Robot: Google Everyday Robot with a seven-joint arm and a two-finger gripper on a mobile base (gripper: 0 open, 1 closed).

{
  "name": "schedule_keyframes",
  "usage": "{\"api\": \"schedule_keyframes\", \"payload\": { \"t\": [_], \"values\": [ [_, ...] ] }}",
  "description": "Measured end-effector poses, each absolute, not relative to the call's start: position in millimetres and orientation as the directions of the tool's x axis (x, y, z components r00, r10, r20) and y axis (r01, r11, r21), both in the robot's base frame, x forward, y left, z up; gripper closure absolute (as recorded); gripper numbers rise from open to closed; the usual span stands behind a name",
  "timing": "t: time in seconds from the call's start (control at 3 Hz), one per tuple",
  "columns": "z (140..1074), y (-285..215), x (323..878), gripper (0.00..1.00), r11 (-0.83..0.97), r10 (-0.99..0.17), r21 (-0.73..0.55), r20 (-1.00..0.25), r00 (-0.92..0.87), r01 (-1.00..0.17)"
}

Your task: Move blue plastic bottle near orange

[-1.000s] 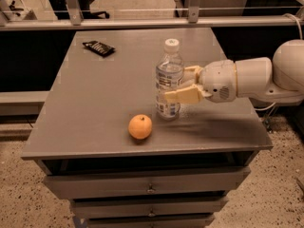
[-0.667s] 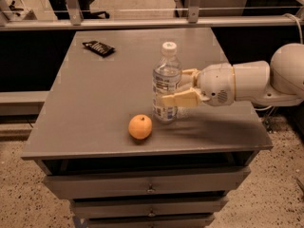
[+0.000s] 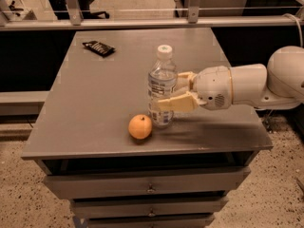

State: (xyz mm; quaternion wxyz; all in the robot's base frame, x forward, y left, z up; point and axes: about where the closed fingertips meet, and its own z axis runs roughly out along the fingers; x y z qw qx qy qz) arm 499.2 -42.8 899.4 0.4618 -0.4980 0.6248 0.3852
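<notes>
The blue plastic bottle [image 3: 162,82] is clear with a white cap and a pale label. It stands upright on the grey table [image 3: 104,94], just right of the orange [image 3: 140,126] and almost touching it. My gripper [image 3: 167,93] reaches in from the right and is opening around the bottle's lower body. One tan finger [image 3: 173,103] crosses in front of the bottle and the other shows behind it. The white arm [image 3: 247,84] extends to the right edge of the view.
A flat black packet [image 3: 98,47] lies at the table's far left. The table's front edge [image 3: 147,151] runs just below the orange, with drawers [image 3: 149,186] under it. A metal rail [image 3: 142,23] crosses behind the table.
My gripper has carried the bottle to the left and slightly forward, closer to the orange. The orange and the packet have not moved.
</notes>
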Motion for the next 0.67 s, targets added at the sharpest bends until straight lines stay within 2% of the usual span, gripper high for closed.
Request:
{"api": "schedule_keyframes", "payload": {
  "t": [0.67],
  "values": [
    [891.7, -41.5, 492.5, 0.39, 0.196, -0.270, 0.031, -0.959, -0.084, -0.980]
  ]
}}
